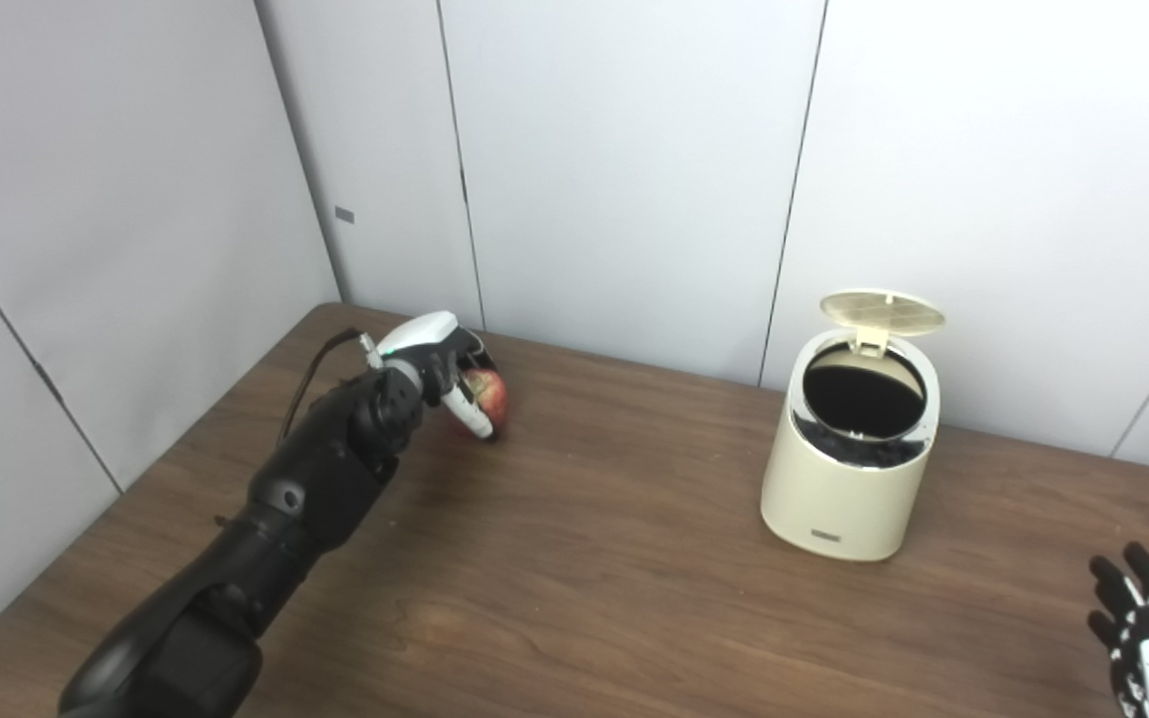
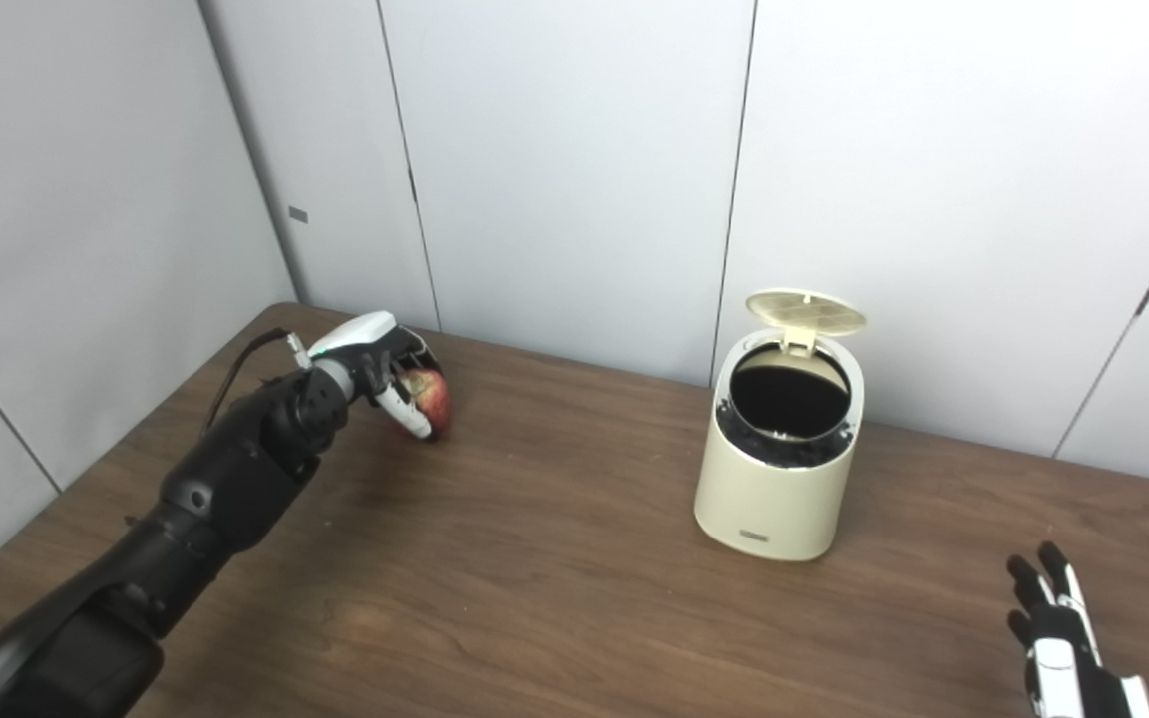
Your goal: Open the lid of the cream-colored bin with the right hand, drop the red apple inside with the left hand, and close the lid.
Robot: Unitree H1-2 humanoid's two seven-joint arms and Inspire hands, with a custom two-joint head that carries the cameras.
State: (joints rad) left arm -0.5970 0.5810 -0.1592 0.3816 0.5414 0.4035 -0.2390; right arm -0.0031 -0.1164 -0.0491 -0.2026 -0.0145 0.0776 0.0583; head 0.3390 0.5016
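Observation:
The cream-colored bin (image 1: 849,469) stands on the right half of the wooden table (image 1: 614,558), its round lid (image 1: 882,310) tipped up and back so the dark inside shows. Far to its left, near the table's back left corner, the red apple (image 1: 483,398) rests on the tabletop. My left hand (image 1: 435,374) wraps around the apple from the left side, fingers curled over it; whether the apple is lifted is unclear. My right hand (image 1: 1145,638) hovers open at the bottom right corner, fingers spread, well apart from the bin.
Grey wall panels (image 1: 624,170) close off the table at the back and left. The table's left edge (image 1: 126,499) runs diagonally beside my left arm (image 1: 265,538). Bare wood lies between the apple and the bin.

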